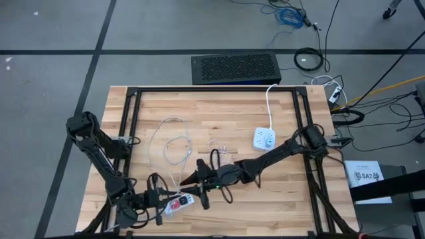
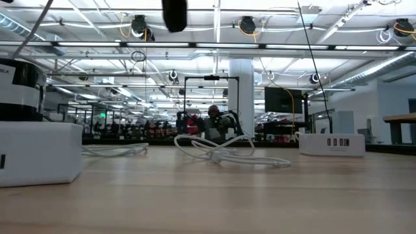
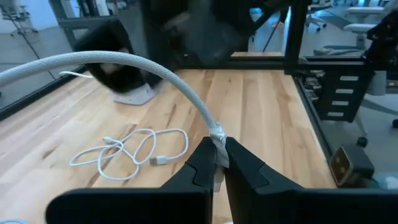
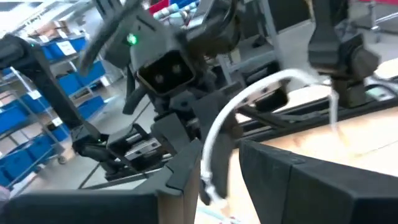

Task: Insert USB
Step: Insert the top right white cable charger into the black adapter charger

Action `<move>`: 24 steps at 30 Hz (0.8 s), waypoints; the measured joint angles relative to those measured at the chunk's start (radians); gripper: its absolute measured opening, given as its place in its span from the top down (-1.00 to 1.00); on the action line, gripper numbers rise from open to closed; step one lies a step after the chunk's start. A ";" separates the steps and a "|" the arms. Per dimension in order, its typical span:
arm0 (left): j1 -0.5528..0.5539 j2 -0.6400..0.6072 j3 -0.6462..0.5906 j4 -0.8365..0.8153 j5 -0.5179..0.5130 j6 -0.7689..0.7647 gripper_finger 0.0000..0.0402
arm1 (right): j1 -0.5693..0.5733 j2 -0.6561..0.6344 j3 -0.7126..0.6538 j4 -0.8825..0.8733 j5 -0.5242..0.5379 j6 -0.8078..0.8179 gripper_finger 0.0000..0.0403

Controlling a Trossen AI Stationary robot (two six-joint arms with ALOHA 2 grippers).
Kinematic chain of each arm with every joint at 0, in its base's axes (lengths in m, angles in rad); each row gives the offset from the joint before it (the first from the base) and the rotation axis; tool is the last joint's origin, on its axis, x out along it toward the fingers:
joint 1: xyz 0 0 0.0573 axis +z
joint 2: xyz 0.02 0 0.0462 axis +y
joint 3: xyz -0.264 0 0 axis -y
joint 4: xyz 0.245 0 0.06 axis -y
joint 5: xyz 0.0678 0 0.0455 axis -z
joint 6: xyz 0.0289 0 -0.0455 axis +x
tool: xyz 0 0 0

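Wooden planks make up the table (image 1: 279,192), framed by dark rails, with grey floor around it. Low in the overhead frame, left of centre, the left claw (image 1: 161,199) is pinched shut on the end of a braided white cable (image 3: 186,87), holding it well above the wood; from the left wrist the cable arcs away toward the upper left. Right beside it the right claw (image 1: 188,179) stands partly open around the same cable, which runs between its fingers (image 4: 186,168); whether it grips cannot be told. A small red-and-white thing (image 1: 178,204) lies under the left claw, too small to make out. Two white power strips show: one right of centre (image 1: 264,138), and another near the low camera (image 2: 39,153), cut off. Two loose thin white cables lie coiled mid-table. A black box (image 1: 236,68) sits beyond the far edge.
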 joint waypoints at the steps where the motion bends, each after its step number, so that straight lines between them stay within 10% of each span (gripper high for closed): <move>1: 0.005 0.000 0.000 0.001 0.001 0.005 0.90 | 0.000 0.015 0.008 0.008 -0.010 0.011 0.49; 24: 0.025 0.000 0.000 0.006 0.044 0.023 0.88 | 0.003 0.142 0.144 -0.009 -0.028 -0.146 0.99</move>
